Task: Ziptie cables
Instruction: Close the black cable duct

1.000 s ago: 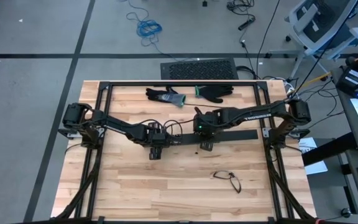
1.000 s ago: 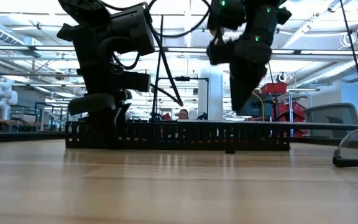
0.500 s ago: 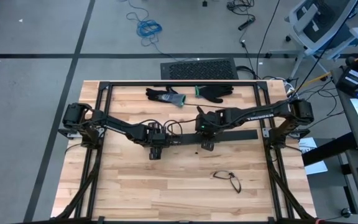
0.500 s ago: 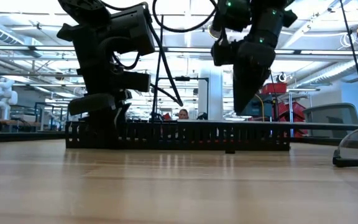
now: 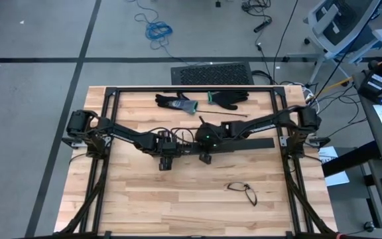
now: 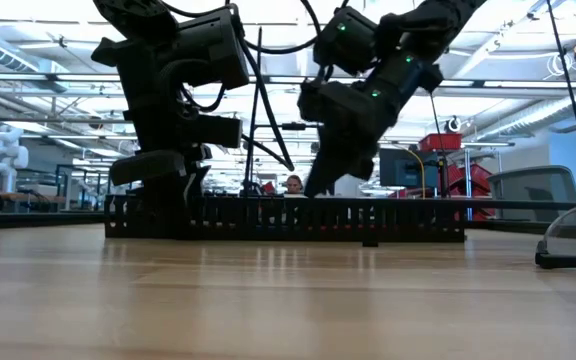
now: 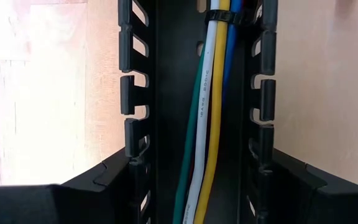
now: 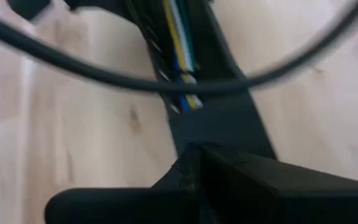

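A long black slotted duct [image 5: 244,145] lies across the middle of the table. Inside it run the cables [image 7: 207,112], white, yellow, green and blue, with a black ziptie [image 7: 224,17] around them farther along. Their ends show in the right wrist view as cables [image 8: 180,43]. My left gripper [image 5: 166,159] points down over the duct's left end, one finger outside each wall. My right gripper [image 6: 313,190] is shut and slants down just right of it, tips at the duct's top edge. My left gripper straddles the duct from above, its fingers [image 7: 104,183] against the outer faces of the two slotted walls [image 7: 132,165], lying across the duct. The duct rests flat on the table. My right gripper: whether its shut tips touch the duct, I cannot tell.
Two gloves [image 5: 176,102] [image 5: 229,98] lie at the far edge. A pair of glasses [image 5: 243,191] lies near the front right. A black frame [image 5: 191,89] borders the table. A dark cord [image 8: 104,71] crosses the right wrist view. A person [image 6: 294,184] shows far behind.
My right gripper has come down and toward the table's left, closer to my left gripper, and has tipped a little further from straight down. It has stayed shut. The duct and cables have not moved.
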### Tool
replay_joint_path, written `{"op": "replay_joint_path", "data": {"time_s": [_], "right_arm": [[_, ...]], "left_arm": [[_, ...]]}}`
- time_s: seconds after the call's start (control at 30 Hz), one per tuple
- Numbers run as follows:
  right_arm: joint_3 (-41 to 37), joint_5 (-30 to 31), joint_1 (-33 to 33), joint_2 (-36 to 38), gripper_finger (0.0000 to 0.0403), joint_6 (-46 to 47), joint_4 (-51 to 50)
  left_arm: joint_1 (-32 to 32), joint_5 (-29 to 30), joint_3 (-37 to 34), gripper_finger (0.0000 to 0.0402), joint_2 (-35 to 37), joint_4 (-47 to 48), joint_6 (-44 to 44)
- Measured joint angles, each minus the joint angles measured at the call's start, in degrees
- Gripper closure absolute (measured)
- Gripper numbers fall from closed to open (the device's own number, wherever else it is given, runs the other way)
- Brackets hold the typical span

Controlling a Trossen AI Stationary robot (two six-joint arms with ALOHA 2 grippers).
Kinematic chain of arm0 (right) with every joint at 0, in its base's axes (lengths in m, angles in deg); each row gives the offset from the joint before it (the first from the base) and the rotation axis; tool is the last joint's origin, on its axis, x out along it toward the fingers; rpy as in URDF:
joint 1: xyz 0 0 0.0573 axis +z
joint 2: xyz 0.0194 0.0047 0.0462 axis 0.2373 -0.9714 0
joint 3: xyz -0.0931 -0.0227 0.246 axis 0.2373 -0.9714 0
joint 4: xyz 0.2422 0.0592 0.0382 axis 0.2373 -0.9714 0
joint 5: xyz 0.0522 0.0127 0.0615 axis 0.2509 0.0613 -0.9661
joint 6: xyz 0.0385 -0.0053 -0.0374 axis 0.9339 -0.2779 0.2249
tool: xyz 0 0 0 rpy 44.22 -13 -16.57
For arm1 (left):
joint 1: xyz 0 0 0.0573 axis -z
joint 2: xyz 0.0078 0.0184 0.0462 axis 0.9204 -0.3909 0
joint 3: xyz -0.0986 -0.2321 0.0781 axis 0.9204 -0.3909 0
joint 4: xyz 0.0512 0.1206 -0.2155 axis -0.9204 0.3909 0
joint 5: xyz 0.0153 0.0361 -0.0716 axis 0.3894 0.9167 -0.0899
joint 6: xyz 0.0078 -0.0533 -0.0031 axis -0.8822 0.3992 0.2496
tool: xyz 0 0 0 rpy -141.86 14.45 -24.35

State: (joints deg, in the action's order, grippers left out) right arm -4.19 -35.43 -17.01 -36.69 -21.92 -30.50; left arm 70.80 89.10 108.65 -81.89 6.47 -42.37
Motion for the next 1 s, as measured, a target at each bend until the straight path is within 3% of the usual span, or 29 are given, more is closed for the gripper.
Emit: {"op": "replay_joint_path", "data": {"time_s": [0.17, 0.43, 0.8, 1.0], "right_arm": [[-0.17, -3.56, 0.00, -0.68, 0.0403, 3.54, 3.75], [1.17, -2.60, -1.50, 4.26, 0.0403, 3.44, 1.40], [1.80, -4.57, -3.96, 19.89, 0.0403, 1.50, -6.30], [1.86, -4.54, -6.25, 29.41, 0.0403, 1.54, -12.09]], "left_arm": [[0.00, 0.23, 0.00, 0.0143, 0.00, 0.00, -0.04], [-0.04, 0.69, 0.02, 0.0143, -0.04, -0.37, -0.22], [-0.04, 0.66, 0.12, 0.0143, -0.02, -0.42, -3.03], [0.03, 4.32, 1.47, 0.0143, -0.15, 0.49, -4.35]]}}
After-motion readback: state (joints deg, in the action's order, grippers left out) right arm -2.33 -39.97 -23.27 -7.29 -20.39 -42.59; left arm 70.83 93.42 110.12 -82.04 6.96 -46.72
